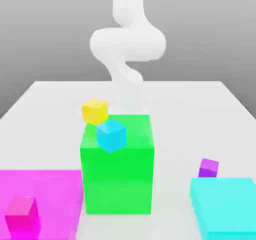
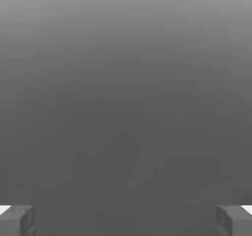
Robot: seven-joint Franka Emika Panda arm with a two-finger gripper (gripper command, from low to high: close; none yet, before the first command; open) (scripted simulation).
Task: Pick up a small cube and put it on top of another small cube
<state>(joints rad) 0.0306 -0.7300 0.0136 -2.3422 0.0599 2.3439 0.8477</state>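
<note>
Closest to me, at the exterior view's left, a flat magenta slab (image 1: 45,189) lies on the white table (image 1: 50,99), and a small magenta-pink cube (image 1: 21,215) sits on its near corner. At the exterior view's right, a flat cyan block (image 1: 225,204) lies at about the same nearness. Just behind its far left corner rests the small purple cube (image 1: 208,167), down on the table, slightly turned, close to the cyan block; whether the two touch I cannot tell. Nothing is holding it.

Between the two flat pieces stands the big green block (image 1: 118,174), much taller than anything else here. A small light-blue cube (image 1: 111,135) sits on its top, tilted so one corner points toward me, near the front left part of that top face. Just behind and to the left of it is a small yellow cube (image 1: 94,111), overlapping the green block's far left top corner; whether it rests on the block or on the table behind it I cannot tell.

Farther back, the white arm (image 1: 127,44) rises over the far part of the table, well apart from every cube. In the hand view, the gripper (image 2: 126,220) has its two grey fingertips (image 2: 17,220) standing wide apart with plain grey between them, released and empty.
</note>
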